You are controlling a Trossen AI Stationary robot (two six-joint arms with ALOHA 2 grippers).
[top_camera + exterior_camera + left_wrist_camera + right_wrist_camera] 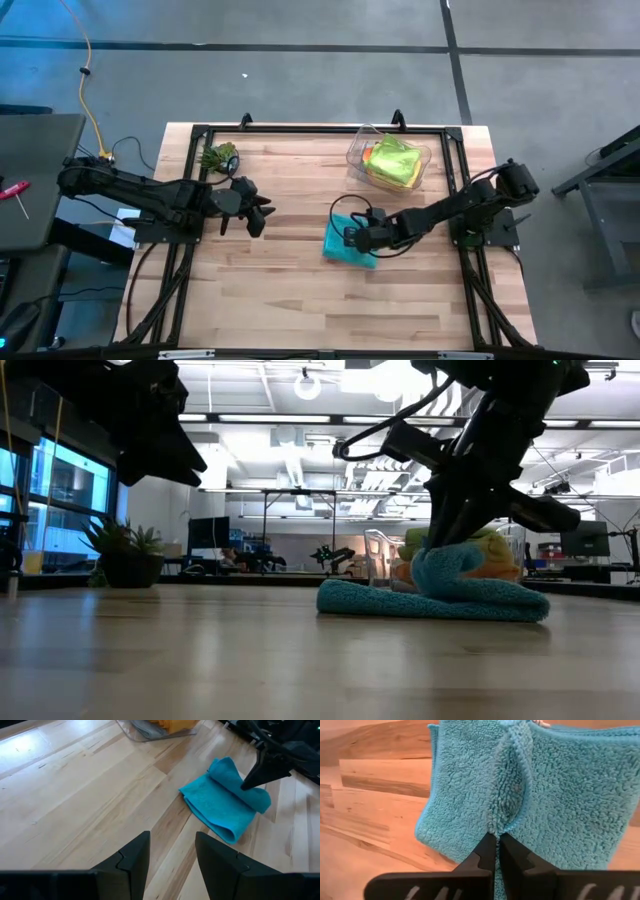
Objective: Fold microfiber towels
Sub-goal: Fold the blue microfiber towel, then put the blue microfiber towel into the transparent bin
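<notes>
you are partway through one towel. the teal towel (349, 243) lies just right of centre in the high view, already doubled over on the worktop (300, 290), with a raised ridge of cloth where the right end effector (352, 236) pinches it, fingers pressed together on the fabric. the fold looks unfinished and not yet flattened. the other towels (lime green and orange show, the rest hidden) sit bunched in the clear bin (388, 160) at the upper right, apparently unfolded, so most of the job is left. your left end effector (262, 213) hovers left of centre, fingers spread, holding nothing.
</notes>
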